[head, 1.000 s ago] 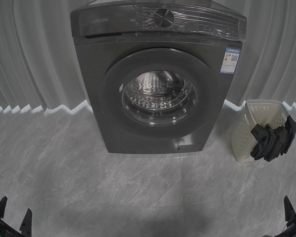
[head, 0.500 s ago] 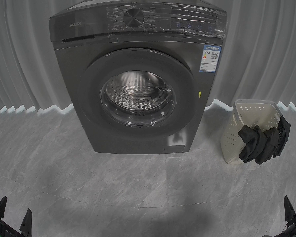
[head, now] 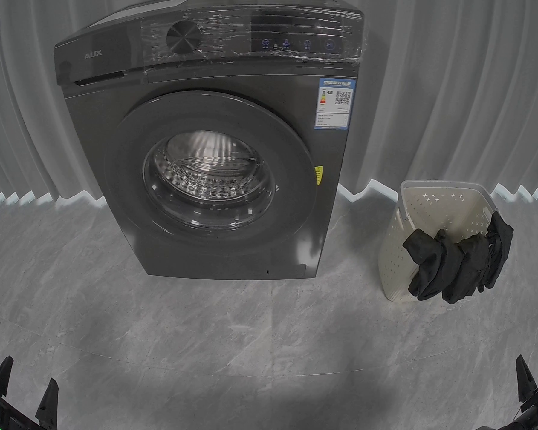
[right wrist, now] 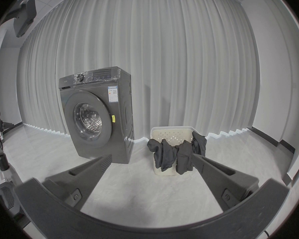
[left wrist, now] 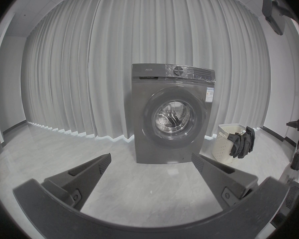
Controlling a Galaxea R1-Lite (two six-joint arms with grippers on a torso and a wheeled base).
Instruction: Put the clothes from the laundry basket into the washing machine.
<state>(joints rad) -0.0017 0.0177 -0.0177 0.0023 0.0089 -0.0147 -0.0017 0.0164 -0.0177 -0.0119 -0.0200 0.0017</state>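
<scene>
**A:** Where do the clothes sit, measured from the tools?

**B:** The dark clothes [head: 454,261] hang over the front rim of the pale laundry basket [head: 436,201]. It stands on the grey floor [head: 251,341] near the washing machine [head: 221,258], on the machine's right as the robot faces it. Both are well apart from either tool. The right tool [right wrist: 151,158] is the nearer one and points roughly at the basket, with bare floor between them.

**A:** And the left one?

**B:** The left tool [left wrist: 150,158] is low on the robot's left and faces the machine's round door [head: 209,177], which looks shut. It is also far off across the floor.

**A:** How wide are they?

**B:** Both tools have their fingers spread wide. Neither grips or touches anything.

**A:** What's behind?

**B:** A pleated curtain [head: 460,91] runs behind the machine and the basket.
</scene>
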